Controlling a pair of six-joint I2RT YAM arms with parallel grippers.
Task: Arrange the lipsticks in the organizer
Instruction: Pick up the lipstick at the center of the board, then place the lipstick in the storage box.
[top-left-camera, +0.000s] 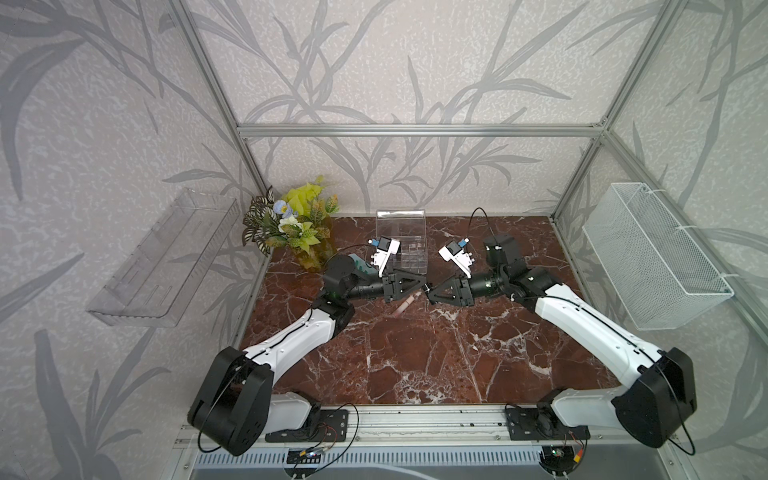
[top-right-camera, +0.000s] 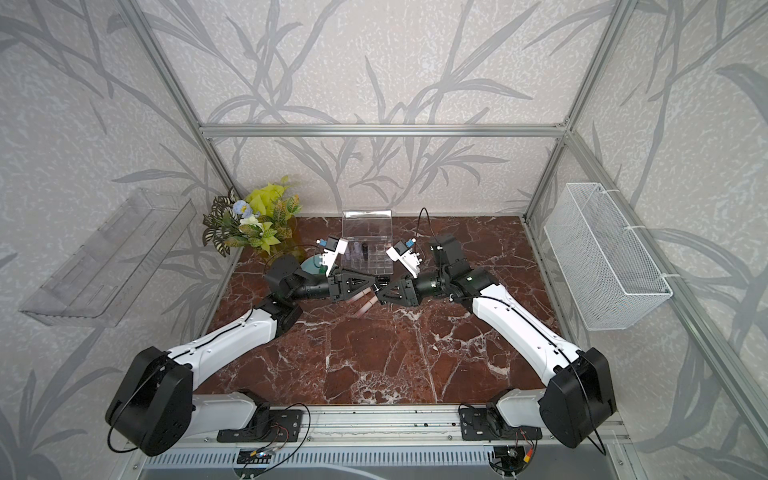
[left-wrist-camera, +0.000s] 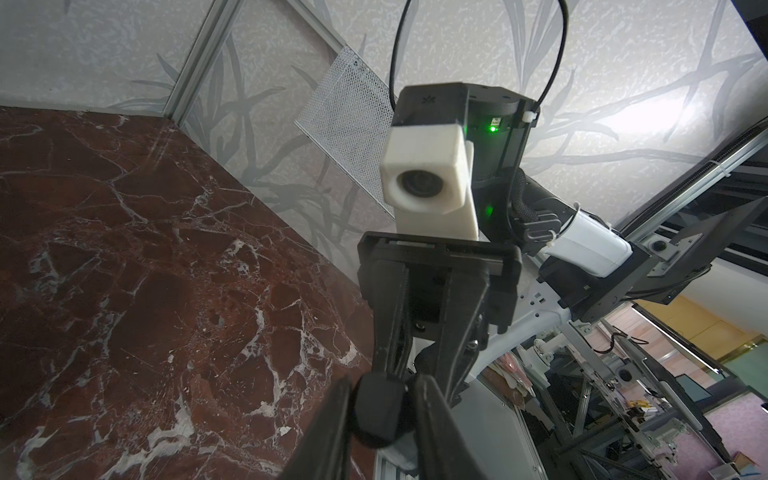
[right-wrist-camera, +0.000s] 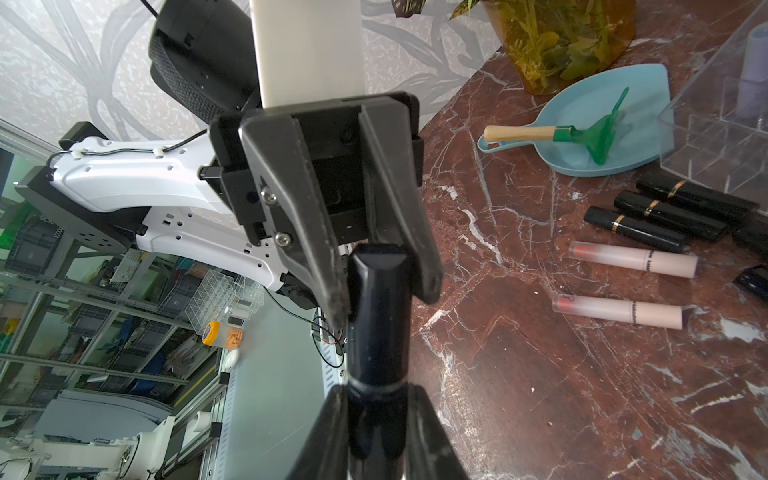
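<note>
One black lipstick (right-wrist-camera: 378, 324) hangs above the marble table (top-left-camera: 415, 365), gripped at one end. My right gripper (right-wrist-camera: 376, 392) is shut on one end. My left gripper (left-wrist-camera: 382, 388) is closing on the opposite end, and the two meet tip to tip in both top views (top-left-camera: 427, 288) (top-right-camera: 378, 287). The clear organizer (top-left-camera: 409, 251) (top-right-camera: 374, 255) stands just behind them with its lid up; a lavender lipstick (right-wrist-camera: 752, 91) stands in it. Several black lipsticks (right-wrist-camera: 669, 214) and two pink ones (right-wrist-camera: 631, 259) lie on the table before the organizer (right-wrist-camera: 727, 137).
A blue dish (right-wrist-camera: 582, 120) holding a green rake sits left of the organizer. A potted plant (top-left-camera: 291, 224) fills the back left corner. A clear shelf tray (top-left-camera: 166, 257) hangs on the left wall, a white wire basket (top-left-camera: 652, 257) on the right.
</note>
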